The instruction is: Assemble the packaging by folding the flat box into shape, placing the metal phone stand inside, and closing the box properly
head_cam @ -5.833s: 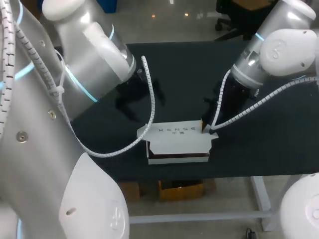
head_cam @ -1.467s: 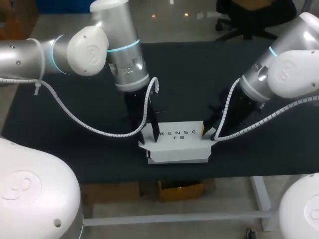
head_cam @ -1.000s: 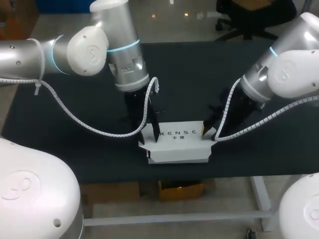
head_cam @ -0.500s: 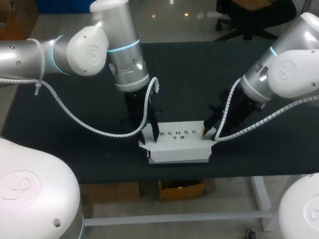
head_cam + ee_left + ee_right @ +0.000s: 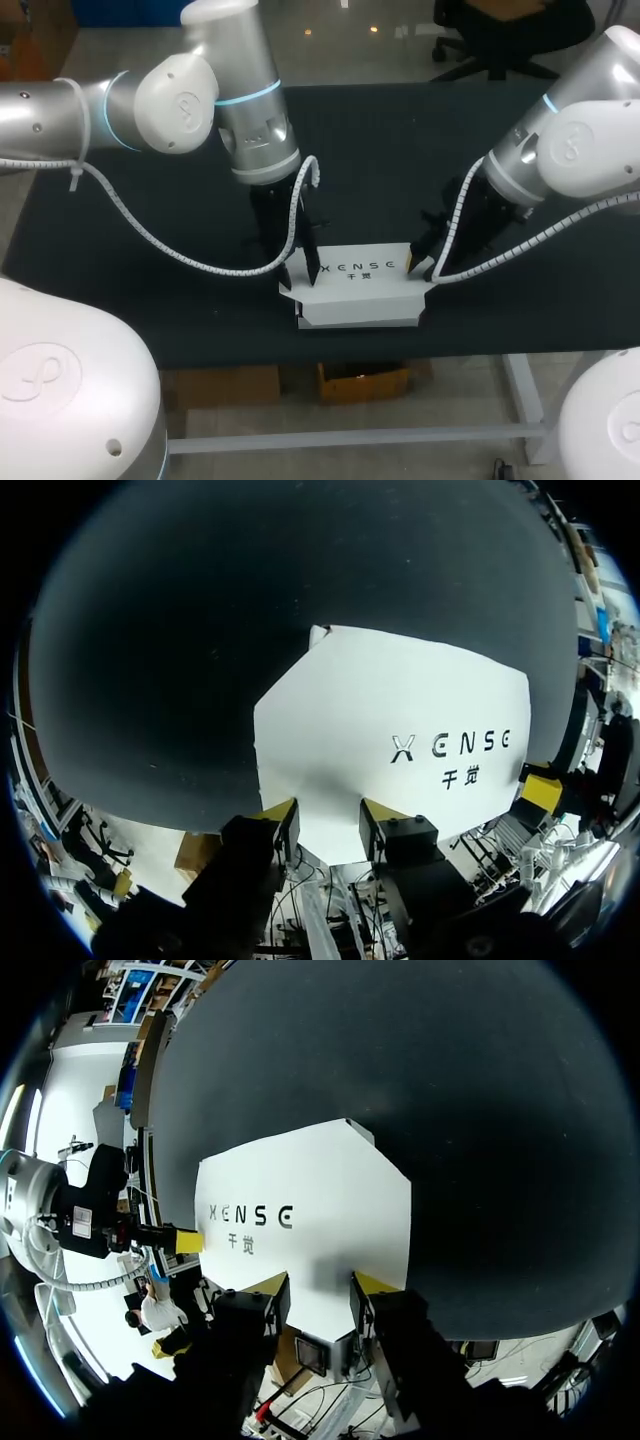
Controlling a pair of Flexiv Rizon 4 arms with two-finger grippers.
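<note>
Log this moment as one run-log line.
box: lid down, on table | left gripper: open, over box's left end | right gripper: open, over box's right end | stand: not visible

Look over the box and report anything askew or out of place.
The white box does not look fully closed. Its lid lies flat on top, but small flaps appear to stick out past the body at both ends, untucked. The box also sits close to the near edge of the table. Nothing looks torn or spilled.
</note>
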